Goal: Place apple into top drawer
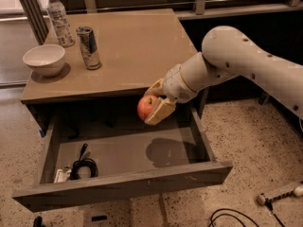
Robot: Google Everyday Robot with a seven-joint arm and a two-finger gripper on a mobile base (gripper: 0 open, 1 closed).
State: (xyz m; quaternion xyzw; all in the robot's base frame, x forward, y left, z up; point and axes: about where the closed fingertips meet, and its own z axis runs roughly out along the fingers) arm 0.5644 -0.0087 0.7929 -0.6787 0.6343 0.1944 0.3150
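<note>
The table (132, 46) stands at the middle. Below its near edge the top drawer (124, 186) is pulled fully out toward the near side, so its smooth grey floor is exposed. The white arm (246, 65) reaches in from the right, just past the table's near right corner.

At its end, the gripper (153, 106) hangs over the far right part of the drawer opening. It is clamped on the apple (145, 107), with one finger above and one below.

The apple is in the air, touching neither table nor drawer, and the drawer floor lies directly beneath it. The way in is therefore downward, and a dark shadow marks the bare floor below.

That landing spot looks flat and free. A black cable (83, 165) lies coiled in the near left corner, well apart from it. On the table's far left stand a bowl (44, 59), a can (88, 47) and a bottle (60, 18).
</note>
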